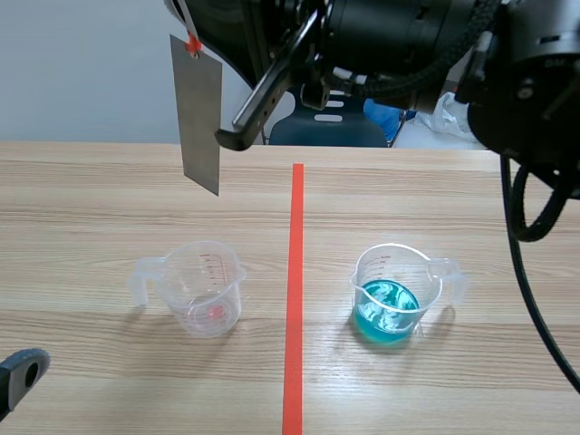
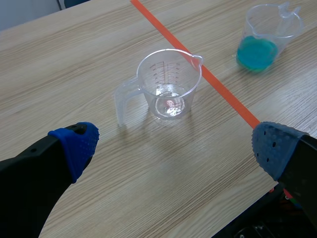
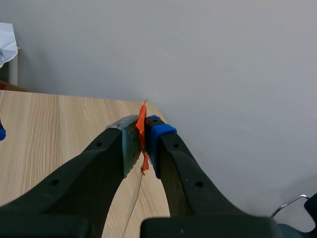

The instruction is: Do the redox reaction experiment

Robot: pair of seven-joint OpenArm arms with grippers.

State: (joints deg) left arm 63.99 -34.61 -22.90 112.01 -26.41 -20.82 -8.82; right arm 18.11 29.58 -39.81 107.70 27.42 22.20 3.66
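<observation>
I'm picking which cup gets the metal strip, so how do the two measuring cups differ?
The left cup shows no coloured liquid; the right cup holds blue-green liquid. The left cup stands left of the tape line, handle pointing left; the right cup stands right of it, handle pointing right. Both are clear, upright plastic cups of similar size.

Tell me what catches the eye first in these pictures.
First, the grey metal sheet, which hangs in the air from the raised right gripper, left of the tape line. Next, the cup of blue liquid on the table right of that line. The clear cup stands left of the line, ahead of the open left gripper.
</observation>
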